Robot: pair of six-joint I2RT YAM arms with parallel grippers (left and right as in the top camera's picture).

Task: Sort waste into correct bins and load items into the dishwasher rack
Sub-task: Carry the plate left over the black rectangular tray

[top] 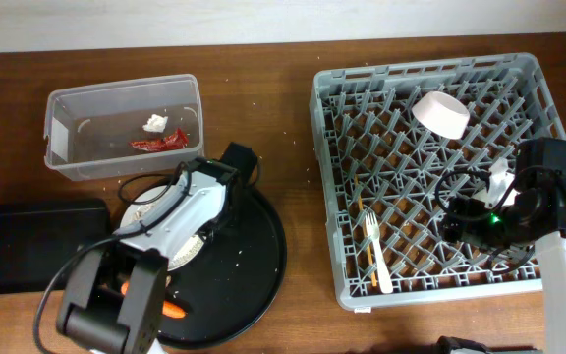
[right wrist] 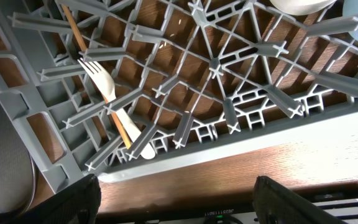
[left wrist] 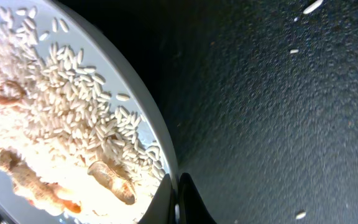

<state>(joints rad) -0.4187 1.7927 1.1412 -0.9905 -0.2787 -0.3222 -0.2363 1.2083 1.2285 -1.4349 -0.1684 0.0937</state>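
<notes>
There were the left fingers (left wrist: 178, 204), pressed together at the edge of the white plate (left wrist: 151, 134). The rim ran right in between them, so they looked to be pinching it. The plate sat on the left part of the round black tray (top: 249, 265), heaped with pale rice (left wrist: 73, 106), and a small brown lump (left wrist: 112, 182) lay close to the fingertips. We spotted the orange carrot (top: 172, 309) on the near side of that tray, half tucked under the left arm (top: 180, 211).

Far left on the worktop (top: 263, 88), the clear tub (top: 67, 108) held the red wrapper (top: 158, 143), with the white tissue (top: 154, 123) just beyond it. The black rectangular tray (top: 28, 241) lay at the near left.

Over on the right, the grey rack (top: 327, 147) carried the white bowl (top: 442, 111), tipped in its far part. The white fork (right wrist: 107, 90) lay alongside the chopsticks (right wrist: 76, 34) toward its near side. The right fingers (right wrist: 303, 199) hung spread wide over the rack's near right part, with nothing between them.
</notes>
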